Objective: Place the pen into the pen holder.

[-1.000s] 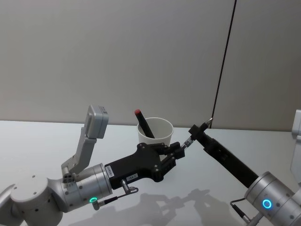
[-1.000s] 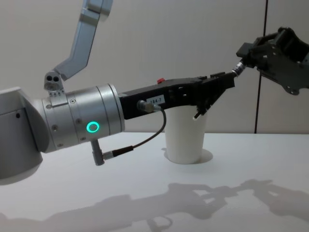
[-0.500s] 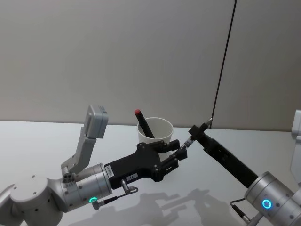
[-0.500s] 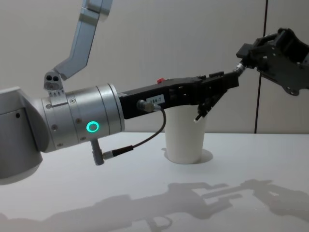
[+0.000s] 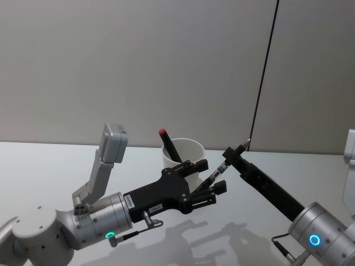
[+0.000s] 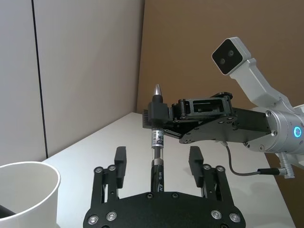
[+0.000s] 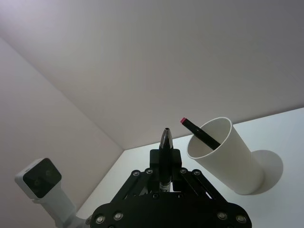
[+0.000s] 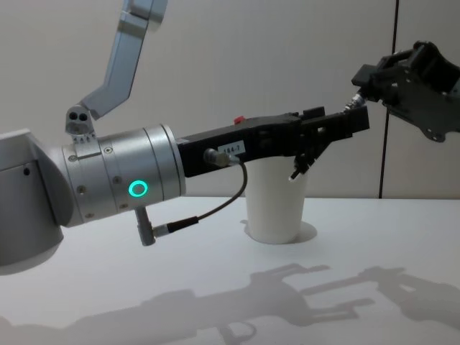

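Black and clear plastic: the pen [image 6: 156, 156], held in mid-air between the two grippers, near the cup and above the table.
Right gripper [image 7: 164, 167]: closed on the pen near its tip end, metal tip poking out past the fingers; it holds the pen out level with the other arm, apparently after a hand-over.
Left gripper [image 6: 157, 164]: fingers [image 6: 120, 161] spread wide, one on each side of the pen's barrel, not touching it; the barrel runs down the middle of the gap.
Pen holder [image 5: 183, 155]: white paper cup, upright on the table just behind the left gripper, close enough for a short carry.
Red-capped pen [image 5: 169, 146]: already leaning inside the cup, cap above the rim.
Table [image 8: 374, 237]: white, bare around the cup's base.
Judgement: the pen is not yet in the cup; the left fingers have just let go of it, and the right must keep hold, or the pen drops.
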